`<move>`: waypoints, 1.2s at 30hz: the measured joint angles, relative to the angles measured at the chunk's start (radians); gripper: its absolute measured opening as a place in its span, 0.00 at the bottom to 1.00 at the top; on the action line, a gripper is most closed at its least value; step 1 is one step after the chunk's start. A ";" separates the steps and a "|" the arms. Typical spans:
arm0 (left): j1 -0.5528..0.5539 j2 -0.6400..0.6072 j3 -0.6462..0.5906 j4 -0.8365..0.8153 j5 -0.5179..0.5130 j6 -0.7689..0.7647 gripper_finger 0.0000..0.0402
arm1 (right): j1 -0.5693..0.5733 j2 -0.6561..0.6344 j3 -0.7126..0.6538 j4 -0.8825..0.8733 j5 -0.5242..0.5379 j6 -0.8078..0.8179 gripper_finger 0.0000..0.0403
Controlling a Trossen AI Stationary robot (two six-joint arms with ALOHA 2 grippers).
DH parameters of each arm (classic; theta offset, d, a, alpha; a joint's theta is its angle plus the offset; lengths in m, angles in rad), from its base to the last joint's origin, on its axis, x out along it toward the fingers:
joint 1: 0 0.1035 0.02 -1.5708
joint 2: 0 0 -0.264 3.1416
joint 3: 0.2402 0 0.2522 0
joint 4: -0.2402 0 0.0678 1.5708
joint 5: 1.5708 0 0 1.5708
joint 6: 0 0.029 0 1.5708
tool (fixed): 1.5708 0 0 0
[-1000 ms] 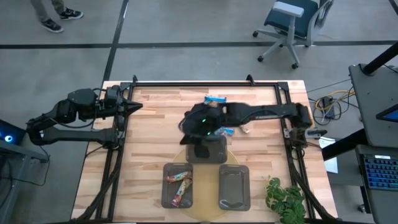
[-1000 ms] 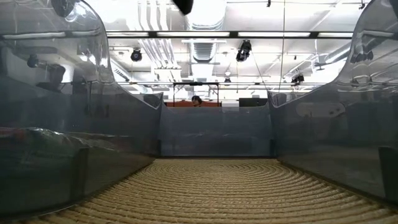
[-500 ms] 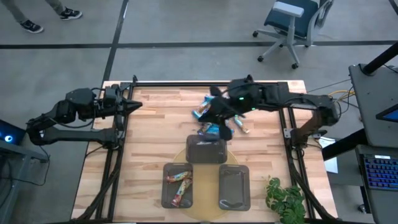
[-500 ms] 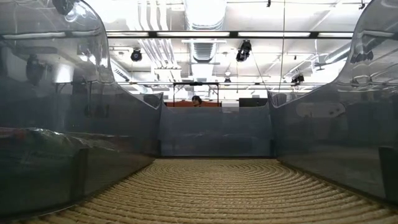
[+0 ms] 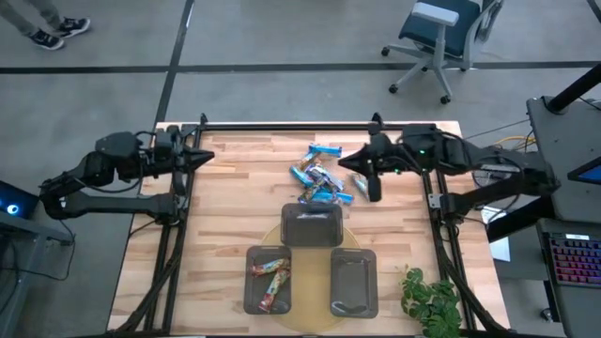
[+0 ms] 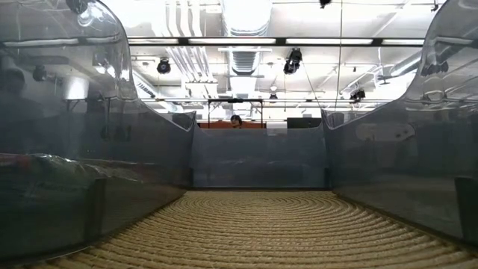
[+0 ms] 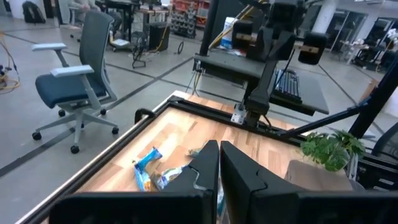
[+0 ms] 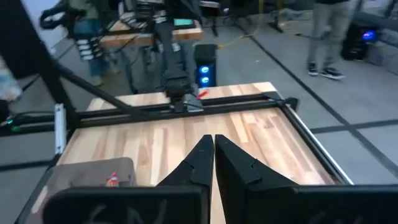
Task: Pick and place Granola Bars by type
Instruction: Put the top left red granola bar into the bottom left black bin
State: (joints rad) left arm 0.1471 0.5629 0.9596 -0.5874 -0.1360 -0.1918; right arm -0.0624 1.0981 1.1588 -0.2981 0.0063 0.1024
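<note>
Three dark grey trays sit on a round woven mat (image 5: 282, 239) toward six o'clock on the wooden surface (image 5: 235, 188). The middle tray (image 5: 312, 226), nearest the centre, has dark contents I cannot make out. The left tray (image 5: 269, 279), at about seven o'clock, holds a few tan and reddish granola bars (image 5: 271, 272). The right tray (image 5: 353, 282), at about five o'clock, shows nothing I can identify inside.

A loose pile of mostly blue granola bars (image 5: 319, 178) lies on the bare wood just toward twelve o'clock from the middle tray, spread between the centre and the far edge; one blue bar (image 5: 326, 150) lies a little apart, closer to twelve o'clock.

The right gripper (image 5: 346, 161) is at about two o'clock, just beside the pile, its fingers (image 8: 200, 163) pressed together and holding nothing. In its wrist view, a tray corner (image 8: 93, 171) shows a bit of red wrapper.

The left gripper (image 5: 208, 158) waits at ten o'clock by the frame, well apart from the bars, its fingers (image 7: 205, 165) clenched together and empty.
</note>
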 joint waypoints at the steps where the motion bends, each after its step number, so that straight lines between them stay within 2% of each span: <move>1: 0.000 0.000 0.000 0.004 0.000 0.003 0.00 | 0.000 -0.026 -0.030 0.018 0.000 0.005 0.02; 7: 0.000 0.000 0.000 0.030 0.000 0.014 0.00 | 0.000 -0.149 -0.164 0.070 0.026 0.038 0.02; 13: 0.000 0.001 0.000 0.037 -0.003 0.014 0.00 | 0.000 -0.220 -0.233 0.070 0.060 0.053 0.02; 23: 0.000 0.007 0.000 0.042 -0.019 0.013 0.00 | -0.004 -0.280 -0.254 0.062 0.104 0.037 0.02; 36: 0.000 0.053 0.000 0.067 -0.023 0.013 0.00 | -0.004 -0.291 -0.250 0.057 0.131 0.043 0.02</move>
State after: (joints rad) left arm 0.1474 0.6158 0.9596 -0.5205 -0.1585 -0.1787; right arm -0.0666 0.8070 0.9085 -0.2406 0.1373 0.1449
